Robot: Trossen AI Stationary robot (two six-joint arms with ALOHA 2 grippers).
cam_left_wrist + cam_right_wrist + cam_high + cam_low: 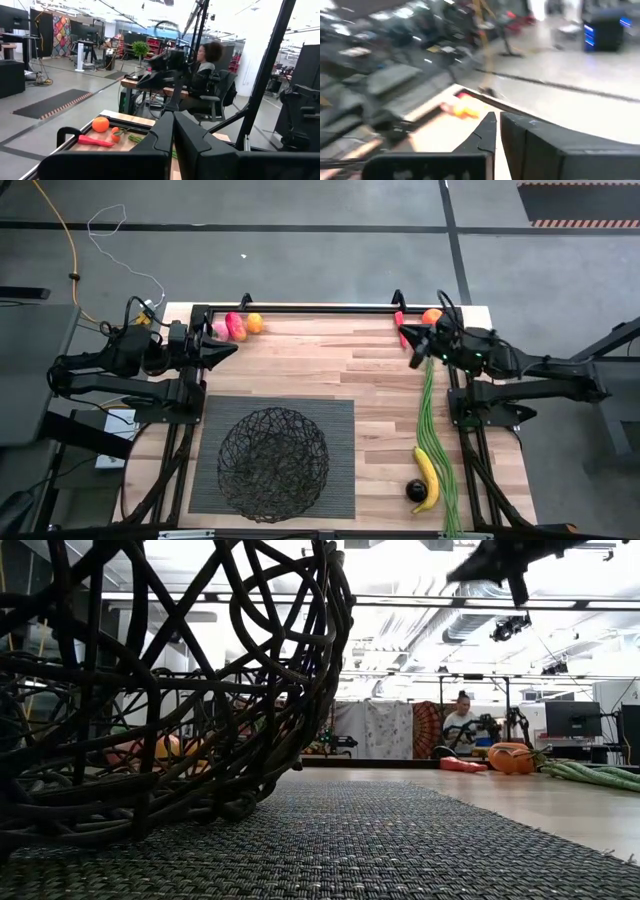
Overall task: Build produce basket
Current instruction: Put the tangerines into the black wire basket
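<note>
I see the basket [273, 463] empty on the ribbed mat [340, 420], at about 7 to 8 o'clock on the table [330, 370]. My left gripper [232, 347] hovers at 10 o'clock, fingers together, near the peach [237, 327] and an orange [254, 323]. My right gripper [414, 360] sits at 2 o'clock over the green beans [432, 415]; its fingers look nearly closed, though that view is smeared. The banana [428, 477] and dark fruit [416, 491] lie at 4 o'clock.

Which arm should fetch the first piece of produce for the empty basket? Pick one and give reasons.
Probably right. The right gripper hangs directly over the top of the green beans, beside the red pepper and orange. The left gripper is also near fruit, but nothing lies directly under it.
</note>
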